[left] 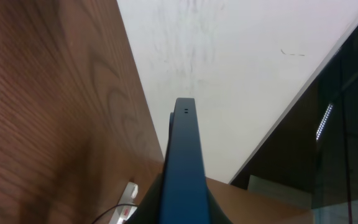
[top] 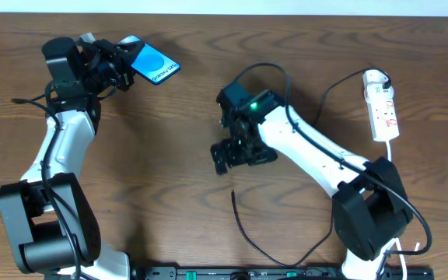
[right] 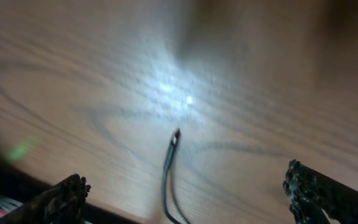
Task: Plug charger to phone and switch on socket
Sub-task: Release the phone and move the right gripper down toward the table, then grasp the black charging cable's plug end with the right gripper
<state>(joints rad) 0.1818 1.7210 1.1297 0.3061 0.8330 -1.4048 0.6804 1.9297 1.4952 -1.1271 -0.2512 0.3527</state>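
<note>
Charger (right: 166,163) free end: mid-table (top: 169,155), just nearward of the right tool (top: 243,158).
Cable axis runs far-to-near, plug tip toward the far edge, centred between the wide-spread, empty fingers (right: 64,196). Right arm nearest, with bare wood all round. Left tool (top: 109,66) clamps the phone (top: 152,64) at the far-left corner. Socket (top: 381,105) lies by the right edge.

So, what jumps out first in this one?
The bright blue phone, clamped in the left gripper at the top left of the overhead view. Next, the right gripper, open at the centre, with the charger plug lying loose on the table between its fingers in the wrist view. The white socket lies far right, apart from both.
</note>
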